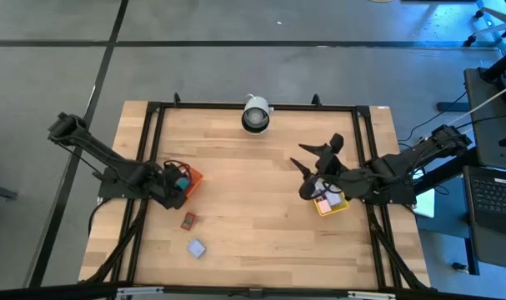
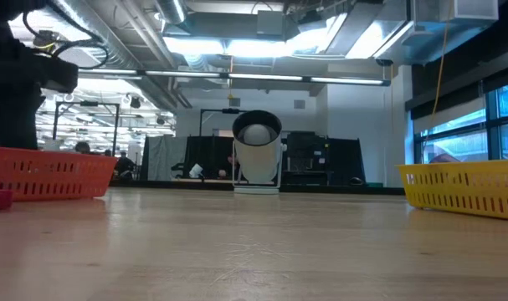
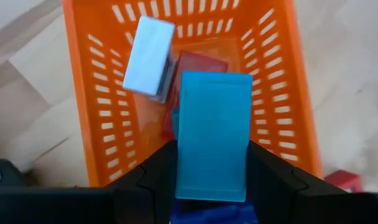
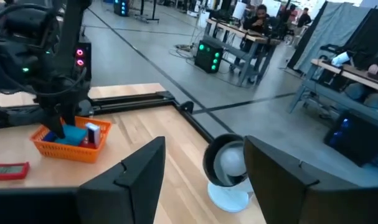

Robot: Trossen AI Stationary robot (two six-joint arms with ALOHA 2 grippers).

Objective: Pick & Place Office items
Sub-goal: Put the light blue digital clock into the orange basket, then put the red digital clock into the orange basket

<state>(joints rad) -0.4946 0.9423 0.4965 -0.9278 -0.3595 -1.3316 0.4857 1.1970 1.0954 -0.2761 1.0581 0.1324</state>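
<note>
My left gripper (image 3: pixel 212 154) is shut on a teal flat block (image 3: pixel 213 112) over the orange tray (image 3: pixel 83 93), which stands at the table's left (image 1: pixel 194 177). A white-labelled block (image 3: pixel 148 56) and a red block (image 3: pixel 201 62) lie in that tray. A red item (image 1: pixel 188 221) and a lavender item (image 1: pixel 196 247) lie on the wood nearer the front edge. My right gripper (image 1: pixel 315 171) hangs open above the yellow tray (image 1: pixel 334 207), which holds pink and white items (image 1: pixel 325 200). Nothing is between its fingers (image 4: pixel 139 174). My left gripper pinches the teal block by its two long sides (image 3: pixel 181 163) between the two fingers, at the end nearest the wrist. The fingers slant steeply down from above and lie along the block. The block juts out past the fingertips over the tray's inside; whether it touches the blocks below, I cannot tell.
A white round lamp (image 1: pixel 255 114) stands at the middle of the far edge. Black frame rails (image 1: pixel 152 133) run along the table's sides. Bare wood lies between the two trays. In the low view the orange tray (image 2: pixel 48 171) and yellow tray (image 2: pixel 463 186) flank the table.
</note>
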